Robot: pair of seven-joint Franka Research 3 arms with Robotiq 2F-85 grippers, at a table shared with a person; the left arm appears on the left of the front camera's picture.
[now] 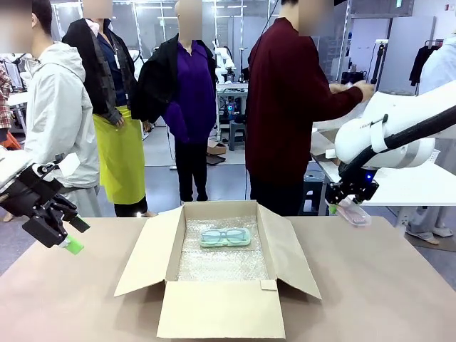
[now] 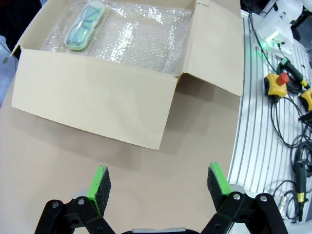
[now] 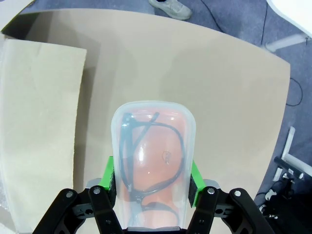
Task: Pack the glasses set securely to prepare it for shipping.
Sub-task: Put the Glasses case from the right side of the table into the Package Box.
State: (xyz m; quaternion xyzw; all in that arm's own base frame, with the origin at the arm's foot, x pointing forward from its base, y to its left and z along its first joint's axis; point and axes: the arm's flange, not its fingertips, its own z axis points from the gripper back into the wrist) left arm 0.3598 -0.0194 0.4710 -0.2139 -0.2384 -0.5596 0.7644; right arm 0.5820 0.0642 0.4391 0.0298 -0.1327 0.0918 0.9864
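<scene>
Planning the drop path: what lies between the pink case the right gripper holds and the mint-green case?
Front view: the box's open right flap and a strip of bubble wrap lie between the pink case and the mint-green case.

We see a matt brown cardboard box, lined with shiny clear bubble wrap. The pink case has a smooth, glossy, clear plastic lid. The table looks matt.

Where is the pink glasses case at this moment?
The pink case is clamped in the jaws of the right gripper. In the front view it is held above the table, to the right of the open cardboard box.
</scene>
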